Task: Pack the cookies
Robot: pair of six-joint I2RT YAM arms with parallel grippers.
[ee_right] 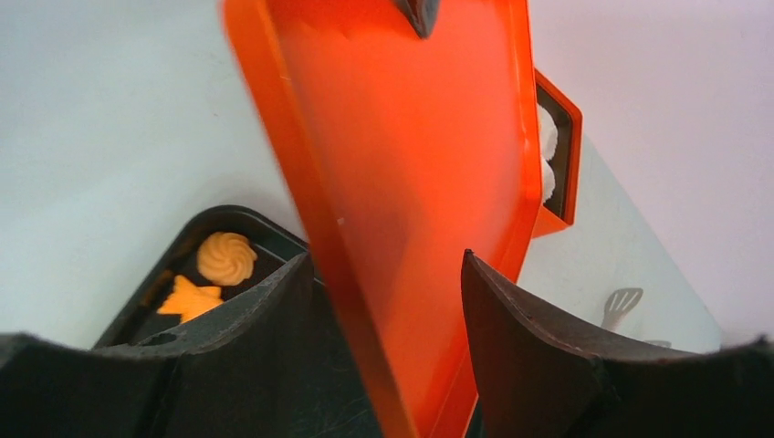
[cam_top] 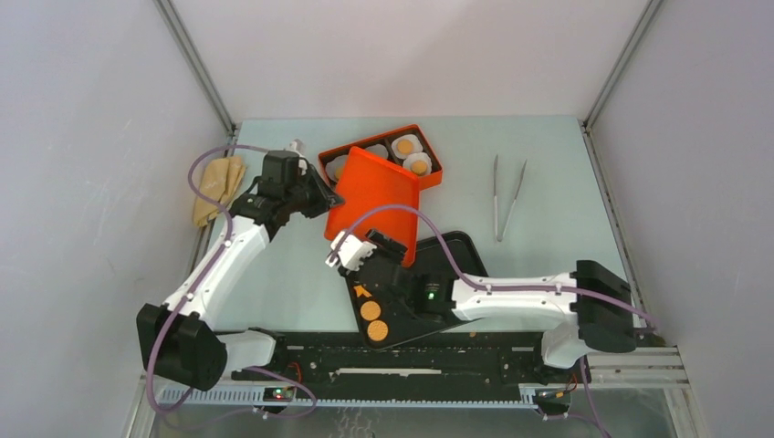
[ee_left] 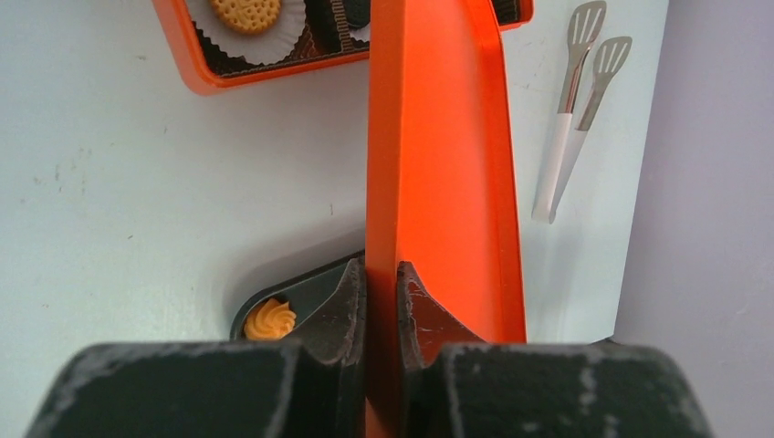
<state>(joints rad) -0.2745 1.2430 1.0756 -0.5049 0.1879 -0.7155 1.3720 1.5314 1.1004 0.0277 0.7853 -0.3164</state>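
Right pincer (ee_right: 385,258) straddles orange lid (ee_right: 411,137), cookies (ee_right: 226,257) on tray (ee_right: 214,216) beneath.

Pale green counter (cam_top: 274,274), flat, walled on three sides. Orange box (cam_top: 431,151) sits at far centre. Metal tongs (cam_top: 496,201) lie right of it, well apart, their joined end toward the near side. Crumpled tan cloth (cam_top: 216,187) lies at the far left edge. Black tray (cam_top: 429,260) sits near the front edge, centre.
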